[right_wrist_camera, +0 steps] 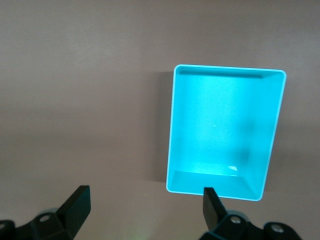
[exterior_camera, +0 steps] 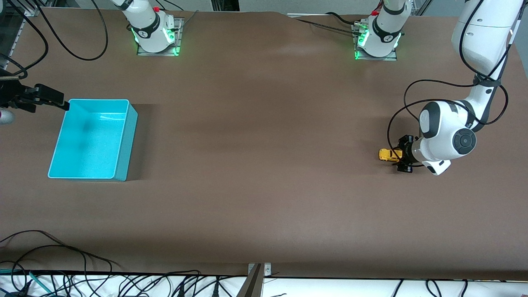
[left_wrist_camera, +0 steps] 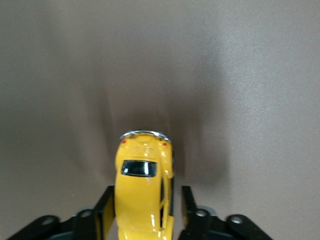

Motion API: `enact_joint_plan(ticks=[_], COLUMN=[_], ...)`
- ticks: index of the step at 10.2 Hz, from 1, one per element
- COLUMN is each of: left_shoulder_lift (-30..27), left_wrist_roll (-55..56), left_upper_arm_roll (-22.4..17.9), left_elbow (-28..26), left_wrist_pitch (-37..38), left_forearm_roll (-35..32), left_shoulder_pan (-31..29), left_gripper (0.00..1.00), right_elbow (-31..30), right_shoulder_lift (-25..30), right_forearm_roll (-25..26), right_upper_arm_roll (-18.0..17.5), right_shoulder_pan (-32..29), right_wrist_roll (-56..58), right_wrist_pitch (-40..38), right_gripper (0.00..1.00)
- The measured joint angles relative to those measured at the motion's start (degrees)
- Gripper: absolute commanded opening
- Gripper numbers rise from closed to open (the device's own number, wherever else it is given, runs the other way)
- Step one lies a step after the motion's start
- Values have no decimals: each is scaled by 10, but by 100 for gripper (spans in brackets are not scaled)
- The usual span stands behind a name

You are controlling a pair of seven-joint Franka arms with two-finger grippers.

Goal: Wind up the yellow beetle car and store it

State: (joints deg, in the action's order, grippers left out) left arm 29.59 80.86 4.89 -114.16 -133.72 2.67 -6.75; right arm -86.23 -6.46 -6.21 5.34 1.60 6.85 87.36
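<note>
Yellow beetle car (exterior_camera: 389, 154) sits on the brown table (exterior_camera: 264, 165) at about 3 o'clock in the front view, toward the left arm's end and well apart from the turquoise bin (exterior_camera: 126, 140) at about 9 o'clock. Left gripper (exterior_camera: 402, 159) is low at the car; in the left wrist view its 2 fingers (left_wrist_camera: 104, 212) flank the yellow body, 1 touching its side, the other with a thin gap, so whether the pinch is complete I cannot tell. Right gripper (right_wrist_camera: 145, 207) waits beside the bin at the right arm's end, fingers spread wide, nothing between them. Progress judged early: grasp just being made, all 4 wheels apparently on the table, no sign of winding, bin empty. Left to do: wind, carry across, drop in bin. Writing: only small marks on the arm bases, too small to read; none legible on car or bin.
</note>
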Motion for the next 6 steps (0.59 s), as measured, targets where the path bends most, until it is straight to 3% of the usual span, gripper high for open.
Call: enact_joint_plan(ticks=[3, 6], left_shoulder_lift=[-2, -5], left_wrist_roll=[7, 91], left_upper_arm_roll=[3, 10], left_elbow=[1, 6], left_wrist_pitch=[-3, -4], left_forearm_roll=[-1, -1], left_shoulder_pan=[8, 60], left_gripper=[0, 0], right_elbow=[0, 0], right_shoulder_lift=[0, -1], right_forearm_roll=[-16, -16], right_upper_arm_roll=[-6, -6], right_shoulder_pan=[2, 2], right_wrist_roll=[0, 0], right_wrist_pitch=[1, 1], right_gripper=[100, 100])
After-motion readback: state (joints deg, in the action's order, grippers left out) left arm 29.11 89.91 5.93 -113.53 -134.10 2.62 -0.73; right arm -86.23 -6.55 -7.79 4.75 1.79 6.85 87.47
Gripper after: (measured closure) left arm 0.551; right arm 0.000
